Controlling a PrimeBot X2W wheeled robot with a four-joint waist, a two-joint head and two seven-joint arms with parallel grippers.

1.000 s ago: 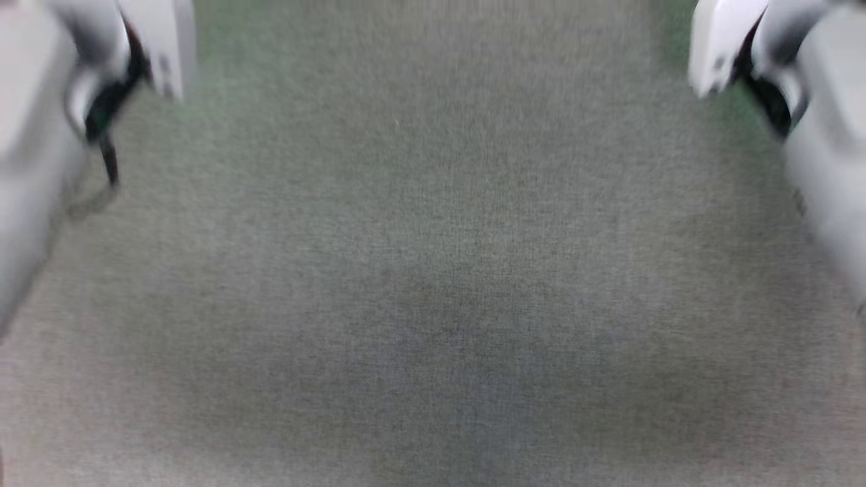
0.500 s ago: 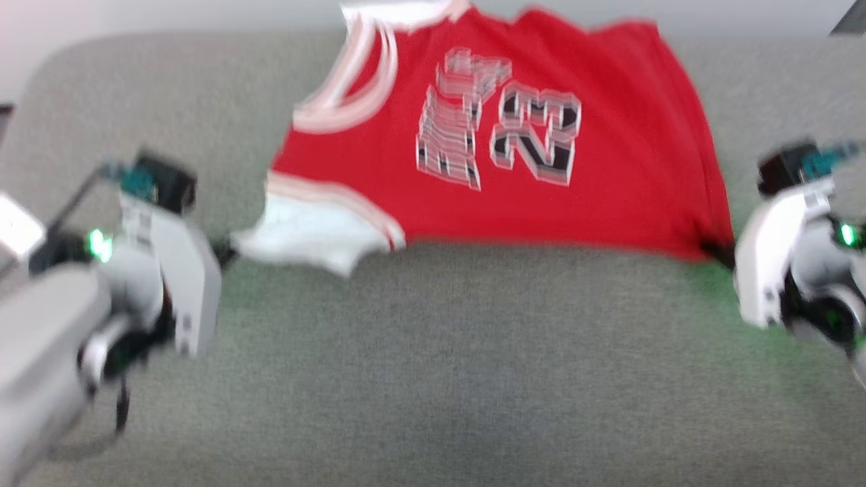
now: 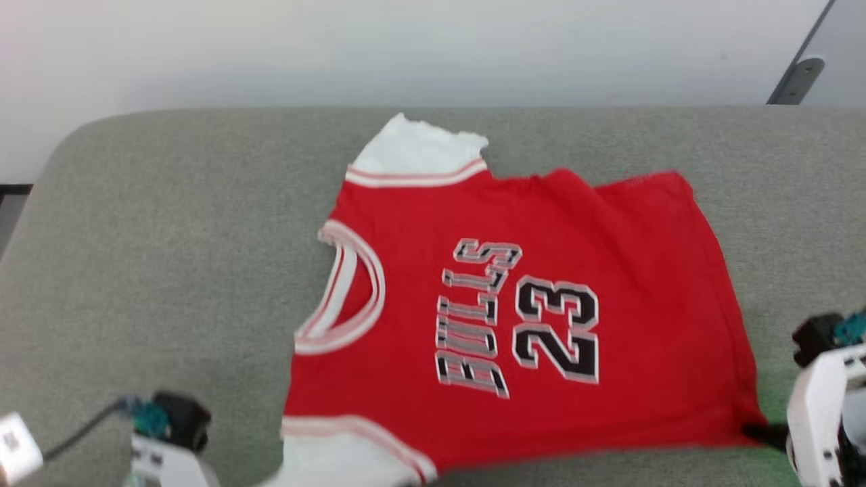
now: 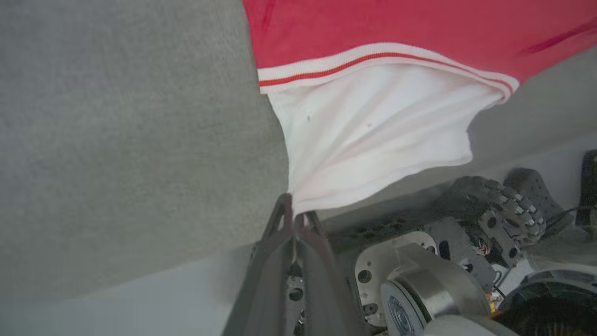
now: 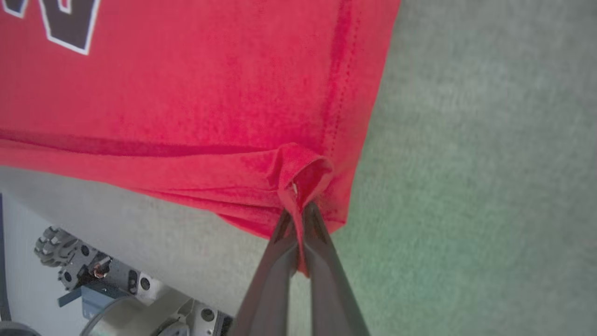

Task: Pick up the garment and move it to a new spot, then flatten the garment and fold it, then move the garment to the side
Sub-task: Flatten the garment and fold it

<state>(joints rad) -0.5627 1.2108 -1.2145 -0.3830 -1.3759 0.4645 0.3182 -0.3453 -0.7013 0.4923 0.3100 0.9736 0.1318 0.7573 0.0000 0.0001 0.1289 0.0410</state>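
Observation:
The garment (image 3: 528,304), a red jersey T-shirt with white sleeves and dark "BULLS 23" print, lies spread face up on the grey cushioned surface (image 3: 169,257), neck to the left. My left gripper (image 4: 295,215) is shut on the corner of the near white sleeve (image 4: 373,135), which is pulled taut toward it. My right gripper (image 5: 298,212) is shut on a bunched fold of the red hem corner (image 5: 301,170). In the head view the right gripper's dark fingers (image 3: 761,430) meet the garment's lower right corner, and the left wrist (image 3: 169,439) sits at the bottom left.
The grey surface ends at a pale wall (image 3: 433,47) behind, with a rounded corner at the far left. A dark metal bar (image 3: 795,78) leans at the top right. My wheeled base (image 4: 443,261) shows below the surface's near edge.
The head camera has tilted up from bare grey surface to the whole garment. The jersey now lies flatter and nearer, with both grippers still holding its near corners.

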